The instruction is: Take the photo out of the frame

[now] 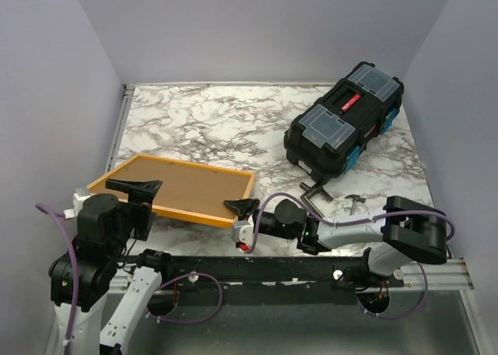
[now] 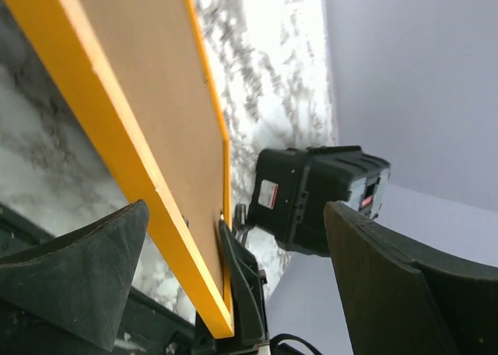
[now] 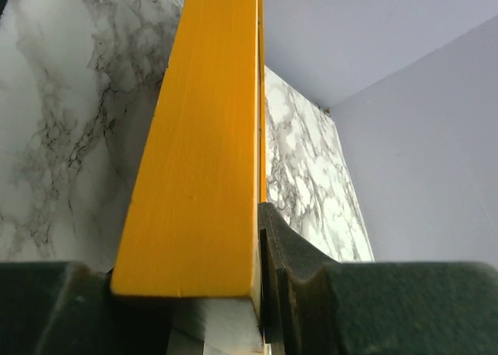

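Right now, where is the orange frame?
In the top view the frame is at the table's near left, brown back up, its right corner pinched by the right gripper and the open left gripper above it.

Red label (image 1: pixel 349 102) on black toolbox (image 1: pixel 345 127) lid, white sticker (image 2: pixel 268 193) on its end, lettering too small to read

Smooth, satin orange paint covers the wooden-looking frame (image 1: pixel 175 211), while the back of the photo (image 1: pixel 183 185) is matt brown fibreboard. The tabletop (image 1: pixel 218 121) has a sleek marble-look finish; the toolbox (image 1: pixel 342 125) is black moulded plastic with translucent, glossy lids.
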Tool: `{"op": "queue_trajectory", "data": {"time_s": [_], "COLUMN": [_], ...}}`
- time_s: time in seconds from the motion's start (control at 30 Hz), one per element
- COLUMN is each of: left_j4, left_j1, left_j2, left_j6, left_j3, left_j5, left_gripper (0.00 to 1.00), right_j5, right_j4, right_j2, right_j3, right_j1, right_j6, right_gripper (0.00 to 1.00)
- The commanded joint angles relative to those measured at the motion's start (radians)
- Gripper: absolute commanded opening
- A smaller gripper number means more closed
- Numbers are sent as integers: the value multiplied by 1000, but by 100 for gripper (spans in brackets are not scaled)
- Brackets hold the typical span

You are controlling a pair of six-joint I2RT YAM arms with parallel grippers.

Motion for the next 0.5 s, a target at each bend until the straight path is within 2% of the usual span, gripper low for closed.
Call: {"op": "queue_trajectory", "data": {"time_s": [0.0,0.23,0.47], "left_j4": [50,30,41], "left_j1": [4,4,4], "left_j2": [-49,-44,-37], "left_j6": [232,332,358], "left_j3": [133,272,320], "left_j5": [-149,-263,-294], "left_gripper": [98,98,98], "right_j5": [-101,-132,-210], "right_j4": [-153,-298,-331], "right_j2": [-64,-139,-204], "right_j3": [43,108,96], "right_j1": [0,-1,-6], "right_j6": [176,320,419], "right_gripper": [1,1,0]}}
